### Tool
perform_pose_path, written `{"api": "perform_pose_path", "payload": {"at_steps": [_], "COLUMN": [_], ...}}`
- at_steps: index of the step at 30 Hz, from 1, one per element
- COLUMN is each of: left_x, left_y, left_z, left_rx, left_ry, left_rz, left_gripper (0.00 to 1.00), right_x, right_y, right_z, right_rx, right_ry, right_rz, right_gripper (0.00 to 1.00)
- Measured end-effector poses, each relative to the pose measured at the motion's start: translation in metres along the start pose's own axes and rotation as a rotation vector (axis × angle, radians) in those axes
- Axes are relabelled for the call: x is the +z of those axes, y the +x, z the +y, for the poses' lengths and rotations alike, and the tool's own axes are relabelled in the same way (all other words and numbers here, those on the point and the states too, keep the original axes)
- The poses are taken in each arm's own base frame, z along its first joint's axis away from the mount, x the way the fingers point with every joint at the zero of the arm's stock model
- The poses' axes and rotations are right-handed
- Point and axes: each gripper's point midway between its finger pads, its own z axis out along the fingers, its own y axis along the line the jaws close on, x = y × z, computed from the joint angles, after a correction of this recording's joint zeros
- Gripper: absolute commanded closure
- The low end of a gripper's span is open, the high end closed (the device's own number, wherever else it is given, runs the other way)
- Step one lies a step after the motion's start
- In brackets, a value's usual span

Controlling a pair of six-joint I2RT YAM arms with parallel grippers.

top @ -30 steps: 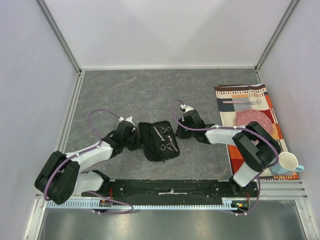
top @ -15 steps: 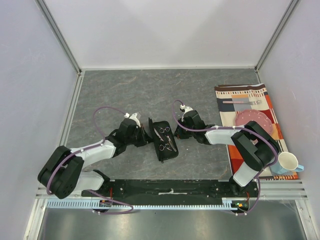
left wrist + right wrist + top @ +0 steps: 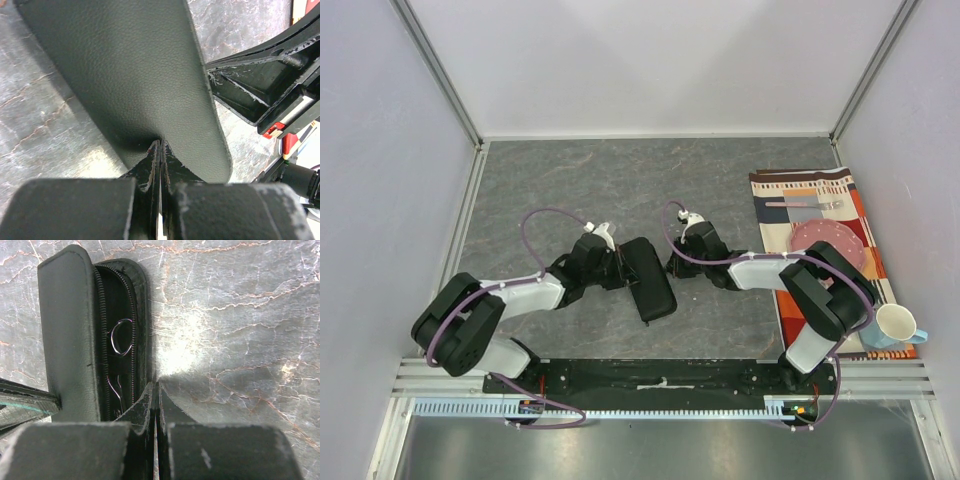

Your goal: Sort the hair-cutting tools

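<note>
1. Scissors point(image 3: 121, 337) lie inside the black pouch point(image 3: 650, 280), which is folded almost shut; you only glimpse them through the gap.
2. Your left gripper point(image 3: 160, 142) pinches the top flap point(image 3: 135, 75) tight.
3. Your right gripper point(image 3: 155, 385) is clenched against the other edge; you cannot tell if it grips it.
4. Pull the flap too hard and the pouch may slide or tip, and the scissors may slip out or catch in the zip point(image 3: 131, 315).

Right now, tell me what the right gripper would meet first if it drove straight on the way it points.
Most likely the black pouch: the shut right gripper points at its zippered rim, perhaps touching it. Slightly aside it would meet the table instead; depth is unclear.
</note>
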Motion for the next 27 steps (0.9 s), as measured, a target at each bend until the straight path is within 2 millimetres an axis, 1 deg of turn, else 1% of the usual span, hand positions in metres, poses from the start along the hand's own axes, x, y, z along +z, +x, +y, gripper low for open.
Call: {"api": "perform_pose_path", "payload": {"at_steps": [11, 14, 15, 18, 20, 21, 24, 27], "left_x": [0.01, 0.012, 0.012, 0.013, 0.013, 0.013, 0.014, 0.015], "left_y": [0.002, 0.002, 0.002, 0.001, 0.001, 0.002, 0.002, 0.003], "left_z": [-0.011, -0.012, -0.013, -0.016, -0.017, -0.017, -0.016, -0.015], "left_rx": [0.01, 0.009, 0.01, 0.012, 0.014, 0.014, 0.014, 0.013], "left_ry": [0.034, 0.039, 0.041, 0.044, 0.044, 0.044, 0.043, 0.04], "left_rz": [0.011, 0.015, 0.016, 0.017, 0.018, 0.019, 0.02, 0.023], "left_gripper": [0.98, 0.98, 0.98, 0.98, 0.98, 0.98, 0.98, 0.98], "right_x": [0.003, 0.002, 0.002, -0.006, -0.015, -0.02, -0.032, -0.038], "right_y": [0.001, 0.001, 0.001, 0.003, 0.009, 0.012, 0.019, 0.018], "right_z": [0.005, 0.005, 0.004, 0.003, -0.001, -0.003, -0.006, 0.0], "right_rx": [-0.011, -0.014, -0.016, -0.034, -0.057, -0.074, -0.127, -0.182], "right_ry": [-0.012, -0.002, 0.005, 0.041, 0.084, 0.104, 0.164, 0.189], "right_rz": [-0.007, -0.011, -0.011, -0.003, 0.016, 0.028, 0.066, 0.082], "right_gripper": [1.0, 0.89, 0.81, 0.71, 0.67, 0.63, 0.56, 0.55]}}
